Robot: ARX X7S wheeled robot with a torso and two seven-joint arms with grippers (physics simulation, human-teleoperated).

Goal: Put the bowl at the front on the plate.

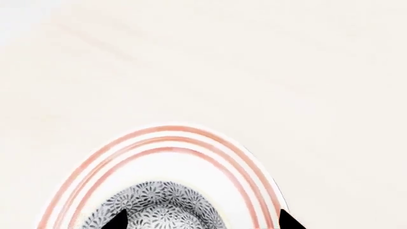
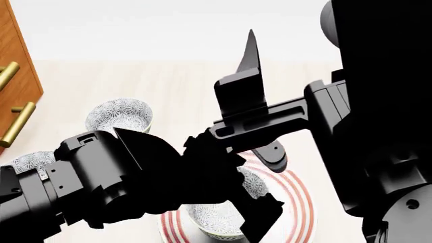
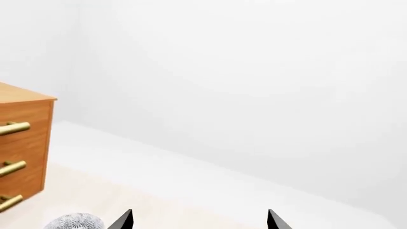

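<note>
The bowl (image 2: 216,220), white with a blue-grey flower pattern, stands upright on the plate (image 2: 297,202), which is white with red rings. My left arm crosses above both and hides much of them. In the left wrist view the bowl (image 1: 156,205) sits inside the plate's red rings (image 1: 178,138). My left gripper (image 1: 203,220) is open wide. One fingertip (image 1: 119,218) shows over the bowl, the other over the plate's rim. My right gripper (image 3: 200,220) is open and empty, raised in the air and pointing toward the white wall.
Two more bowls of the same pattern stand on the pale tabletop at the left, one (image 2: 120,115) farther back and one (image 2: 30,161) half hidden by my left arm. A wooden dresser (image 2: 13,76) with brass handles stands at the far left.
</note>
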